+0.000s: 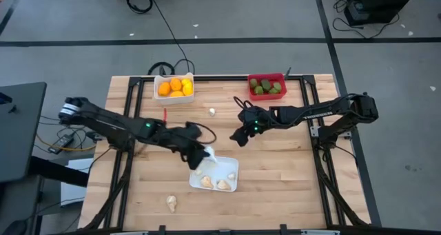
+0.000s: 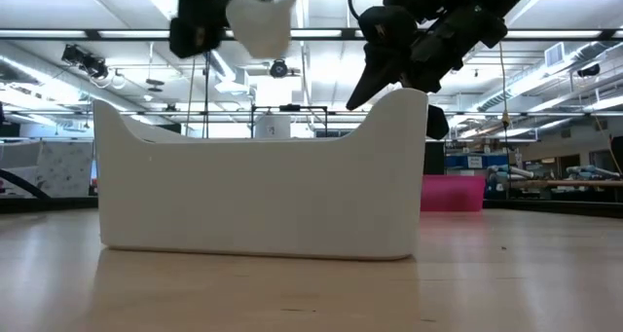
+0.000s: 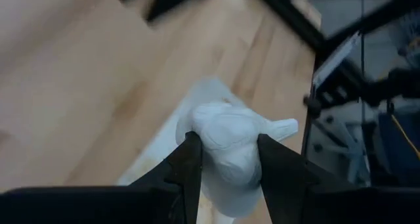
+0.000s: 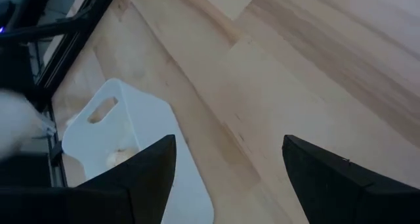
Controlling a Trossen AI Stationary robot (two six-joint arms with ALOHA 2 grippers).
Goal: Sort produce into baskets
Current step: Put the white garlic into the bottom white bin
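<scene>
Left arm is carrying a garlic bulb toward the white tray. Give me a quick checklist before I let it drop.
1. Grip: the left pincer is shut on the garlic bulb, a finger on each side. Ok.
2. Position: in the high view the bulb hangs by the white tray's upper left corner, not plainly over its middle. Cannot tell.
3. Height: in the low view the bulb is above the tray's rim. Ok.
4. Room in the tray: four bulbs lie in its lower part; the upper part is bare. Ok.
5. Right pincer: open, empty, up and right of the tray, apart from it. Ok.
6. Strays: one bulb below-left of the tray, another near the bins. Not ok.
</scene>
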